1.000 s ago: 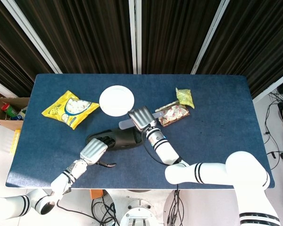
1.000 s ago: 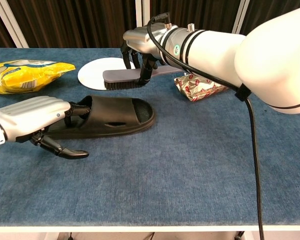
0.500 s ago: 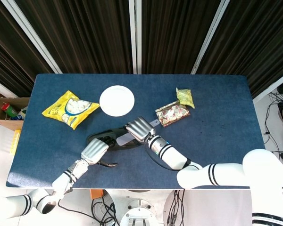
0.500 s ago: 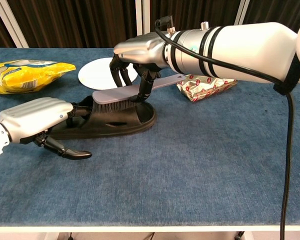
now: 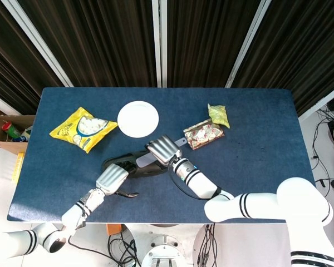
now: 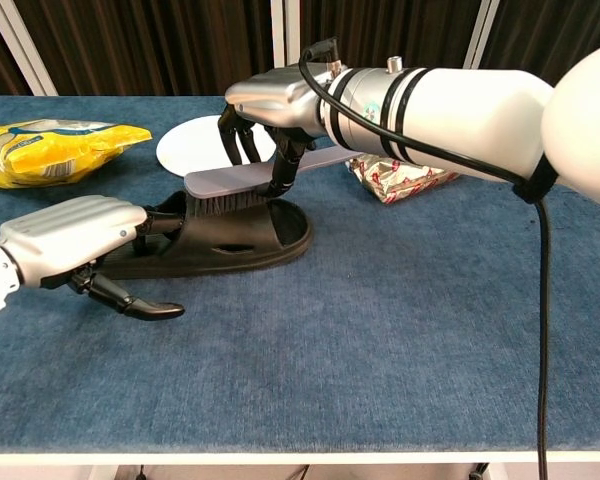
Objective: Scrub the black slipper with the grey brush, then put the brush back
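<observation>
Head view: black slipper [image 5: 134, 164] lies near the front-centre of the worktop [image 5: 256, 161], long axis roughly left-right. Right hand [image 5: 162, 150] sits over its right end, fingers wrapped on the grey brush [image 5: 146, 159]; brush axis runs at a slant to the slipper, handle pointing back-right toward the snack packet [image 5: 203, 133]. Left hand [image 5: 111, 177] is at the slipper's left end, fingers on it.

Chest view: right hand [image 6: 270, 105] grips the brush [image 6: 230, 187] from above, bristles down on the slipper's [image 6: 215, 238] strap. Left hand [image 6: 68, 240] has fingers hooked into the slipper's heel end, pinning it, thumb out on the worktop [image 6: 380, 330].

Judgement: scrub stroke runs along the slipper's long axis, directly under the right hand. White plate [image 6: 195, 145] sits behind.
</observation>
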Available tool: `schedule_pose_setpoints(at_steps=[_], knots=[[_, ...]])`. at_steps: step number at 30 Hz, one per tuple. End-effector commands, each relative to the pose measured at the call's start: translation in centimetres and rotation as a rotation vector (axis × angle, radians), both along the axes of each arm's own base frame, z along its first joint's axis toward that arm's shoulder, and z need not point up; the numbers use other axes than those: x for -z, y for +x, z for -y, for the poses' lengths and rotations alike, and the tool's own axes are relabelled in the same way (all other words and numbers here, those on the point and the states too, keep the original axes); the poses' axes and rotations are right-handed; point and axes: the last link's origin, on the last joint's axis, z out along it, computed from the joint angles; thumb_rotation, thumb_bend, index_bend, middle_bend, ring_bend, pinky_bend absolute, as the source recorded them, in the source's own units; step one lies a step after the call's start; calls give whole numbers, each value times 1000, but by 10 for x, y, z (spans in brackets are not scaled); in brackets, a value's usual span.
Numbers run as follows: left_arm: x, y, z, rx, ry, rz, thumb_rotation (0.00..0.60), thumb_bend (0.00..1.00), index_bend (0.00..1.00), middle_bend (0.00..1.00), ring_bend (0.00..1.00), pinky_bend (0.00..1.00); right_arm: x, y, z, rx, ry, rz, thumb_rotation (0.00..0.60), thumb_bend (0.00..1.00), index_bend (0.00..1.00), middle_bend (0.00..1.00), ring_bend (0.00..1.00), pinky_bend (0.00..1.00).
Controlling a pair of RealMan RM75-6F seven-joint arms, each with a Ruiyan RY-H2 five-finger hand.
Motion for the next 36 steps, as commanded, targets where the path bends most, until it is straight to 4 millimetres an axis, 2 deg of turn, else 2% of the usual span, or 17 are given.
schedule_pose_setpoints(at_steps=[1, 11, 14, 20, 24, 29, 36], knots=[[0, 0, 1, 0, 0, 4, 242, 141, 243, 283, 234, 385, 3, 0, 7, 21, -30, -1, 600, 573, 997, 727, 668, 715], [-1, -2, 1, -8, 1, 6, 243, 142, 243, 283, 233, 385, 10, -1, 20, 53, -101, -39, 600, 571, 1000, 733, 677, 723], [-1, -2, 1, -8, -3, 5, 242, 141, 243, 284, 234, 385, 6, -3, 23, 49, -191, -48, 600, 574, 1000, 736, 681, 726], [1, -1, 1, -8, -8, 3, 243, 141, 243, 283, 234, 386, -6, -5, 21, 70, -204, 20, 600, 572, 1000, 736, 681, 726], [2, -1, 1, -8, -11, 3, 246, 142, 243, 283, 234, 385, -11, -5, 11, 32, -111, 50, 600, 573, 1000, 736, 681, 726], [4, 0, 1, -12, -15, 3, 244, 141, 243, 283, 234, 386, -6, -10, -3, -1, 43, 16, 600, 574, 1000, 736, 681, 726], [5, 0, 1, -13, -21, -3, 245, 141, 243, 284, 234, 386, -2, -17, -5, 15, 90, 8, 600, 574, 1000, 736, 681, 726]])
